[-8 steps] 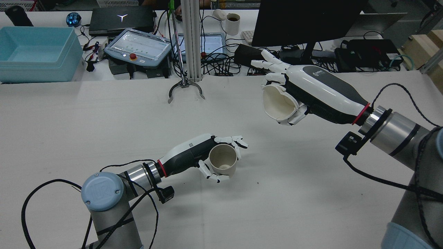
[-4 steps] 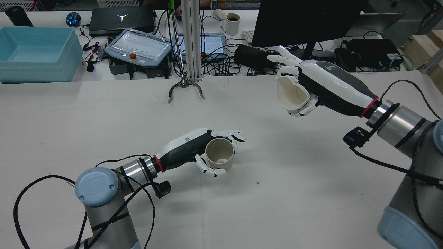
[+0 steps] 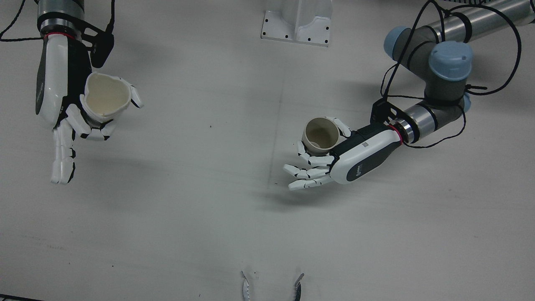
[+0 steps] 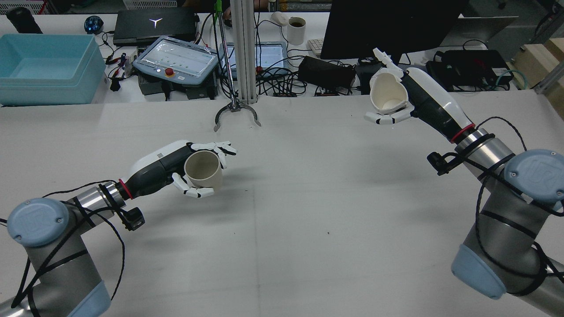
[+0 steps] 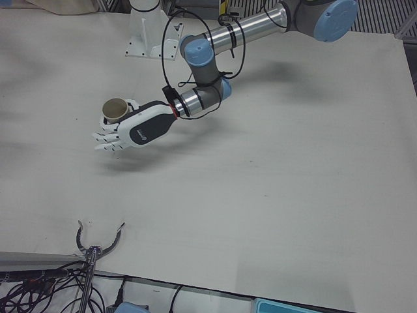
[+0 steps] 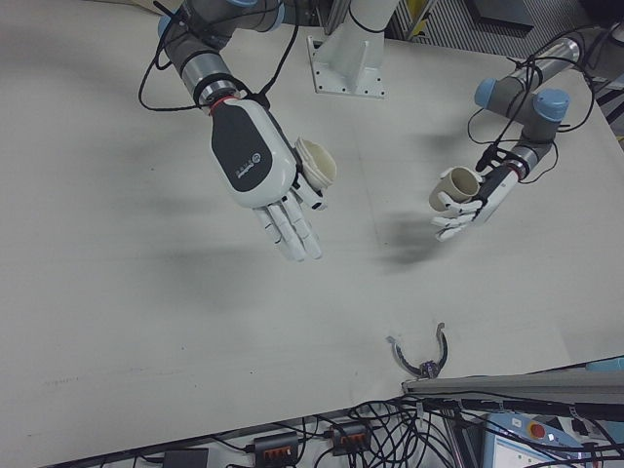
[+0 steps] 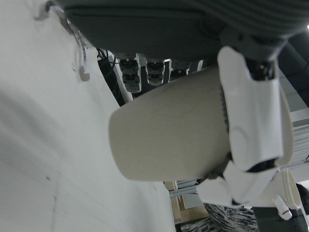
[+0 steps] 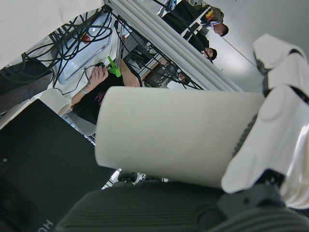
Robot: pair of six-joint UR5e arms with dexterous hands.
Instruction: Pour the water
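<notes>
My left hand [image 4: 158,169] is shut on a beige cup [image 4: 203,171], held just above the table on the left half, mouth up with a slight tilt. From above, this cup [image 3: 321,133] looks empty apart from a pale patch at its bottom, and it fills the left hand view [image 7: 174,130]. My right hand [image 4: 425,103] is shut on a cream paper cup [image 4: 387,97] with a squeezed, dented rim, raised high over the far right of the table. That cup [image 3: 104,95] is tilted, and some fingers [image 3: 62,161] stick out straight past it.
A metal claw tool [image 4: 236,115] lies at the table's far edge by an aluminium post [image 4: 243,48]. Behind it stand a teach pendant [image 4: 176,59], a blue bin [image 4: 44,66] and a monitor [image 4: 387,24]. The arm pedestal [image 3: 297,21] stands at the near centre.
My left hand has carried the beige cup to the left and further away. My right hand has drawn back to the right and away, and its cup has turned more upright.
</notes>
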